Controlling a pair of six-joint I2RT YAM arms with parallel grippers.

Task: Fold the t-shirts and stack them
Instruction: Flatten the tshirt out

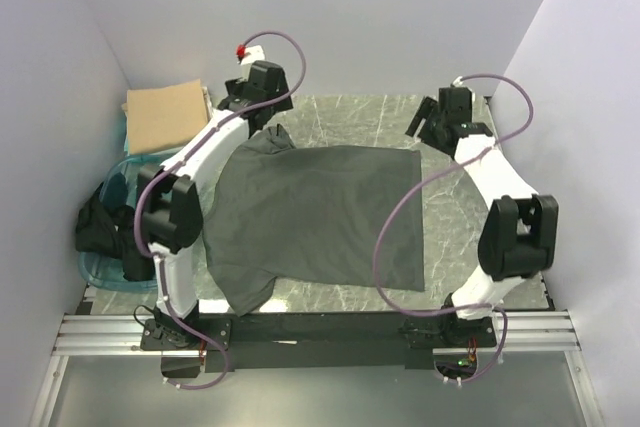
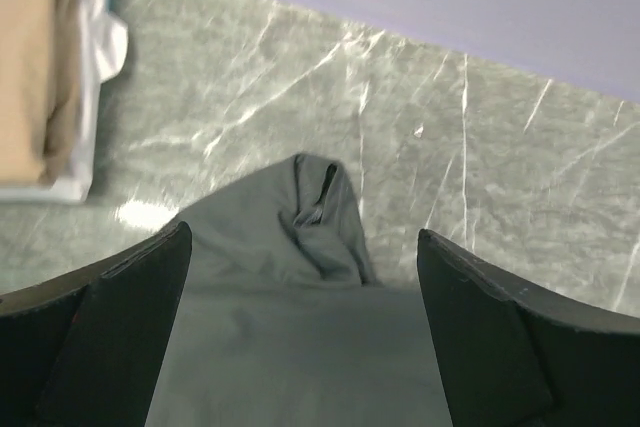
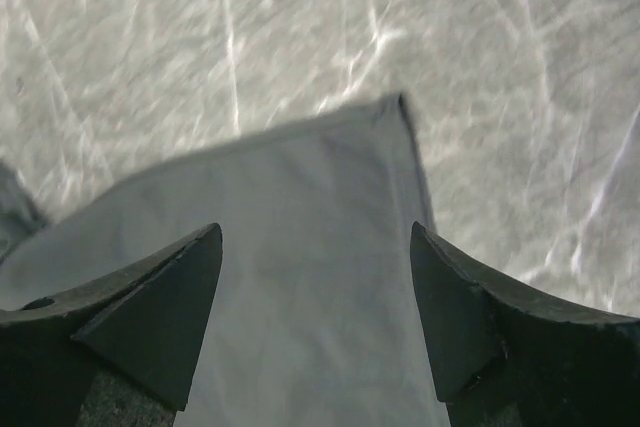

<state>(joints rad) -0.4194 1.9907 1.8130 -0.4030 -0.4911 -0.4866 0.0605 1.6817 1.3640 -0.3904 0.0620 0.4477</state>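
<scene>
A dark charcoal-grey t-shirt (image 1: 320, 212) lies spread flat across the marble table top, one sleeve (image 1: 275, 135) bunched at its far left. My left gripper (image 1: 258, 107) hovers over that far-left end, open and empty; in the left wrist view the crumpled sleeve (image 2: 320, 217) shows between the wide-apart fingers of the gripper (image 2: 302, 237). My right gripper (image 1: 428, 127) hangs above the far-right corner, open too; the right wrist view has the shirt's square corner (image 3: 395, 112) just beyond the gripper (image 3: 315, 232). A folded tan t-shirt (image 1: 165, 115) rests at the back left.
A translucent teal tub (image 1: 92, 269) at the left edge holds black cloth (image 1: 100, 227). The tan shirt (image 2: 25, 57) lies on a white folded layer (image 2: 100, 47). Purple cables loop over both arms. Walls close in the left, back and right sides.
</scene>
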